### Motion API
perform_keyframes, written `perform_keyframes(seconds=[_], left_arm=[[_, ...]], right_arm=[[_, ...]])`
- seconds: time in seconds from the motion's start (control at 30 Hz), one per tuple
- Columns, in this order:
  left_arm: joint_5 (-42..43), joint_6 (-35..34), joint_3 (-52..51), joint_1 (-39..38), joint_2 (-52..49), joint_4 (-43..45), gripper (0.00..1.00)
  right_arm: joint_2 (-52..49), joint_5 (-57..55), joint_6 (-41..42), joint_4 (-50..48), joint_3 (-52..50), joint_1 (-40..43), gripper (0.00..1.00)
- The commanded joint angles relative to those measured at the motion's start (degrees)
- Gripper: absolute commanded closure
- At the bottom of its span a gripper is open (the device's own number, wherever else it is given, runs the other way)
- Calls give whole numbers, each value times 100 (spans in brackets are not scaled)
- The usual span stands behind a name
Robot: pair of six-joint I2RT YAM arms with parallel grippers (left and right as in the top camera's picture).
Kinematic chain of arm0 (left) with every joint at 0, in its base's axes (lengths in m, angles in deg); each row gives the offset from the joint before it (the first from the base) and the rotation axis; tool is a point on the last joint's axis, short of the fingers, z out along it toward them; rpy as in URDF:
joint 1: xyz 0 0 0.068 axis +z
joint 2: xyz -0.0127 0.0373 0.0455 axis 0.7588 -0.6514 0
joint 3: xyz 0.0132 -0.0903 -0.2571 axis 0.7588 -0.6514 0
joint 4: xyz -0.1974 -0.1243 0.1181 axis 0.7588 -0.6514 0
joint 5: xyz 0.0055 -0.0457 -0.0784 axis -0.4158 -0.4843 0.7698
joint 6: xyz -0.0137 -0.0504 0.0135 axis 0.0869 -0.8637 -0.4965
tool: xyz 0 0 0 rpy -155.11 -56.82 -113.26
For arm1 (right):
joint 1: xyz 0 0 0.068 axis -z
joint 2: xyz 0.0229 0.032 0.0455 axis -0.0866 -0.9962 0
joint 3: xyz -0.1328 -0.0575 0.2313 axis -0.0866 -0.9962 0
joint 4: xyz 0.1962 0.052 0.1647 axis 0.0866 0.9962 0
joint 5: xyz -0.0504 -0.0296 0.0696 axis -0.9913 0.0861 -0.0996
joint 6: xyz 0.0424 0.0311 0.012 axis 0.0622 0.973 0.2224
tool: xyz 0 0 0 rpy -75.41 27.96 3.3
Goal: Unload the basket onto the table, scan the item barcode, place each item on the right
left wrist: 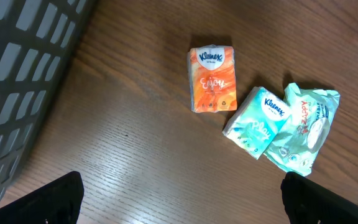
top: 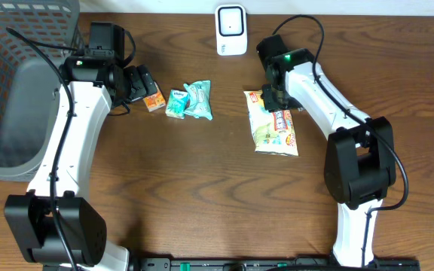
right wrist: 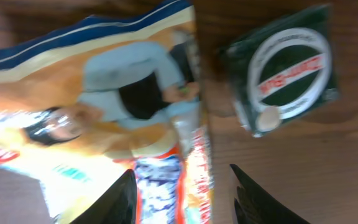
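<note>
Below everything, a brown wooden tabletop [top: 202, 188] with fine grain lines.

Right of the middle, flat on the wood: a big shiny cream and yellow plastic snack bag [top: 274, 124] with blue and orange print, crinkly at the edges. Over its far right corner: the right gripper [top: 271, 96], black fingers partly apart, the bag's edge between them. Cannot tell if touching, too blurry. Near that edge of the bag: a small dark green pack with a round white label [right wrist: 284, 68].

At the far edge of the tabletop: a small white plastic scanner box [top: 231, 30] with round corners.

Left of the middle: a small orange tissue pack [left wrist: 213, 79], a soft teal tissue pack [left wrist: 258, 121] and a crumpled mint green wipes pouch [left wrist: 306, 127], the last two touching. Next to the orange one: the left gripper [top: 138, 83], wide open, holding nothing.

At the left edge: a grey plastic basket [top: 21, 30] with a grid wall.
</note>
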State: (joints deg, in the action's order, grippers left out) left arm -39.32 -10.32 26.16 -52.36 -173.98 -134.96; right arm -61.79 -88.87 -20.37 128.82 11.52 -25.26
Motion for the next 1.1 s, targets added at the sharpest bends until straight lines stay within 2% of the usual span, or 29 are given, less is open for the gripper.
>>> perform_keyframes(seconds=[0.0, 0.03, 0.17, 0.43, 0.53, 0.7, 0.8, 0.87, 1.07], left_arm=[[-74, 35, 26, 20, -26, -15, 0], [-74, 37, 26, 20, -26, -15, 0], [-74, 35, 26, 20, -26, -15, 0], [-74, 35, 26, 20, -24, -15, 0], [-74, 35, 26, 20, -26, -15, 0], [-74, 35, 26, 20, -26, -15, 0], [-74, 35, 26, 20, -26, -15, 0], [-74, 35, 26, 20, -26, -15, 0], [-74, 35, 26, 20, -26, -15, 0]], right_arm=[[-9, 573, -122, 101, 68, -33, 69], [-11, 704, -125, 153, 68, -33, 75], [-11, 1043, -129, 476, 68, -94, 81], [-11, 1043, -125, 1729, 61, -302, 76], [-11, 1043, -122, 1545, -61, -391, 76], [-11, 1045, -120, 649, -772, -560, 74], [-11, 1069, -72, 234, -1126, -662, 90], [-9, 1067, 9, 264, -1097, -717, 95], [42, 769, -15, 1139, -59, -673, 86]])
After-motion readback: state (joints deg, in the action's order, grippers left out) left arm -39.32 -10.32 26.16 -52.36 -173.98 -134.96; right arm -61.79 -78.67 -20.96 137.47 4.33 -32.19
